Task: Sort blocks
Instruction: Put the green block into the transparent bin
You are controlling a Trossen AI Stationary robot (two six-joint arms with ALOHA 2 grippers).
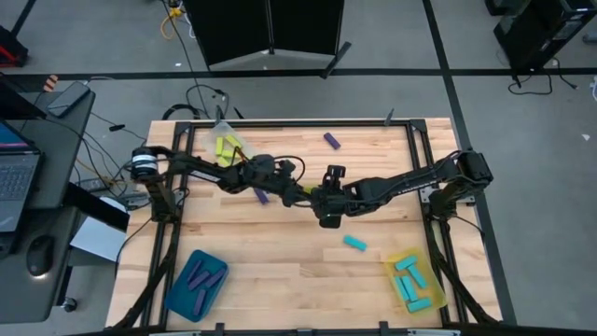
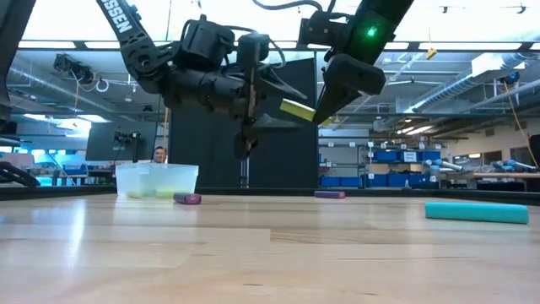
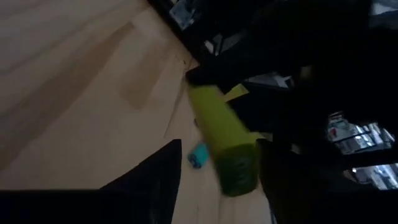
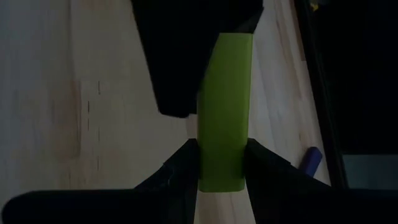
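- Both arms meet above mid-table, at the centre of the high view.
- The right tool [image 4: 217, 163] is clamped on a yellow-green block [image 4: 222, 112], held clear of the table [image 1: 280, 271].
- The left tool [image 3: 214, 171] stands apart around the block's other end, its fingers [image 3: 155, 177] not pressing it.
- A cyan block [image 1: 354, 244] lies lower right of centre.
- One purple block [image 1: 331, 140] lies near the upper edge.

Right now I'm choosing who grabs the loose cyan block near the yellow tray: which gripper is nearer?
Right. The right gripper, clamping a yellow-green block, hangs just up-left of the cyan block; the left gripper is farther off, beyond the right one.
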